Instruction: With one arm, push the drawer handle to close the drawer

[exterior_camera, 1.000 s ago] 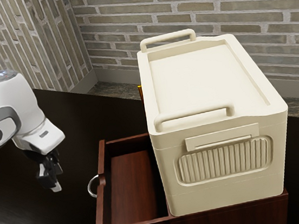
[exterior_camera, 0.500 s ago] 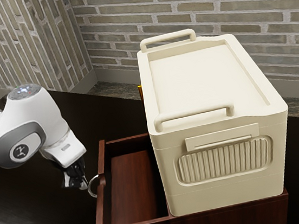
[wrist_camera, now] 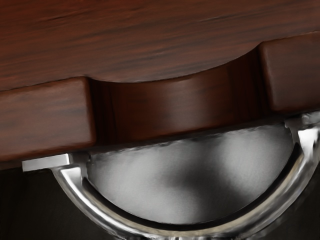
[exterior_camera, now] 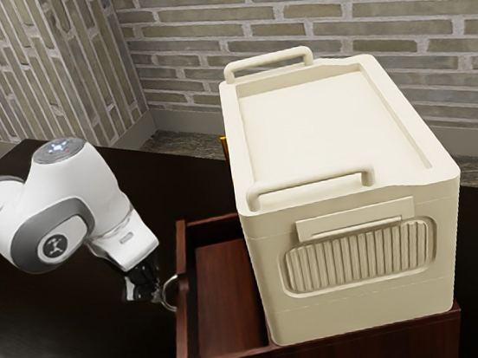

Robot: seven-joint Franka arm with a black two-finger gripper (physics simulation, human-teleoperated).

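Gripper (exterior_camera: 152,296), quantity one: located at the handle (exterior_camera: 165,290) of the drawer (exterior_camera: 185,334); opening width cannot be determined from either view; the lower end of the gripper meets the curve of the handle in the exterior view; whether the handle is clasped or merely contacted cannot be determined; arm (exterior_camera: 81,203), quantity one: white with grey trim, extending from the exterior view's left and angled down to the handle

Drawer, quantity one: partly open, projecting from the cabinet (exterior_camera: 365,355) toward the exterior view's left; handle, quantity one: curved, bright metal, fixed to the drawer front by two mounting ends; notch (wrist_camera: 185,102), quantity one: concave, cut in the upper edge of the drawer front, between the two mounting ends

Cabinet, quantity one: dark reddish wood, standing on one dark table (exterior_camera: 29,318); box (exterior_camera: 359,304), quantity one: cream, seated on top of the cabinet; bars (exterior_camera: 309,181), quantity two: raised, one at each end of the box top; ribbed panel (exterior_camera: 362,255), quantity one: set in the side of the box, below one flat plate (exterior_camera: 355,219); brick walls (exterior_camera: 332,10), quantity two: meeting at a corner behind the table
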